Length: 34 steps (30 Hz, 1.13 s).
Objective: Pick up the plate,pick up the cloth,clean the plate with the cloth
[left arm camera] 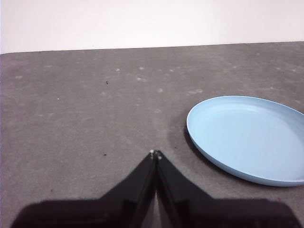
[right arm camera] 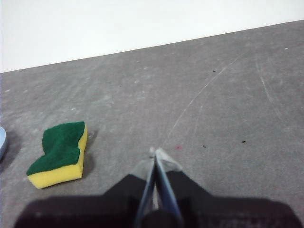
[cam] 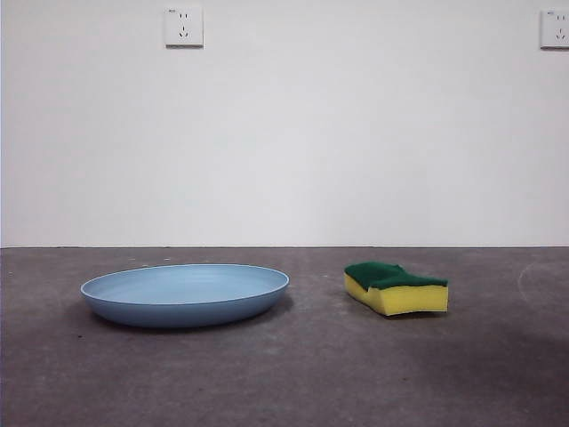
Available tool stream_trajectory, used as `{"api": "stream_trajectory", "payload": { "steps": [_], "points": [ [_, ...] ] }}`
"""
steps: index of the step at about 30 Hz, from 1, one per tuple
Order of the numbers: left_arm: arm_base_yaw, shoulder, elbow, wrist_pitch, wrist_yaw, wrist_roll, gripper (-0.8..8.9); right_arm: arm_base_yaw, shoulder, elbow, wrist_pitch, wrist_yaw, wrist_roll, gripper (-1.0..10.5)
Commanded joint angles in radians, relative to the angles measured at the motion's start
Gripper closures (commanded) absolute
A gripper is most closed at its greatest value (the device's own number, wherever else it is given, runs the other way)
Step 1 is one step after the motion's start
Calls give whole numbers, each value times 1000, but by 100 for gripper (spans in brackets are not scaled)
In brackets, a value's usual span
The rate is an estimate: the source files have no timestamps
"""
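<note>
Scuffed grey bench (cam: 293, 374) against a plain white wall (cam: 284, 133) with two sockets (cam: 183, 27), plate (cam: 185, 294) and sponge (cam: 396, 287) apart, both end effectors (left arm camera: 155, 153) (right arm camera: 156, 151) pressed together, empty.

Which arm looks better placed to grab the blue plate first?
Probably the left: the left gripper, shut, has the plate close beside it. The right gripper, also shut, sits nearer the sponge.
</note>
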Motion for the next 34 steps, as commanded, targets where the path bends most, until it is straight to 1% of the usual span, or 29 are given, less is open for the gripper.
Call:
{"api": "stream_trajectory", "payload": {
  "steps": [1,5,6,10,12,14,17,22,25,27,31,34],
  "points": [
    [3,-2,-14,19,-1,-8,815,2,-3,-10,-8,-2,10,946],
    [3,-2,-13,37,0,-25,816,2,-3,-10,-2,-2,11,946],
    [3,-2,-13,40,0,-42,820,2,-3,-10,1,-6,25,946],
    [3,-1,-5,42,-7,-112,819,2,-2,5,20,-8,151,958],
    [3,4,10,31,-9,-133,819,2,8,25,19,-6,192,958],
    [3,22,39,11,-10,-153,819,2,33,58,18,-7,201,958],
    [3,74,97,-4,-9,-155,819,2,98,125,11,-9,201,958],
    [3,216,230,-16,-9,-154,820,2,264,275,6,-19,200,958],
    [3,325,324,-27,-6,-154,820,2,383,380,5,-79,196,958],
    [2,413,400,-48,11,-153,820,2,469,454,2,-137,181,958],
    [2,580,541,-95,105,-142,820,2,629,593,-39,-254,166,958],
    [1,695,634,-127,182,-126,820,2,754,709,-137,-327,116,958]
  ]
}}
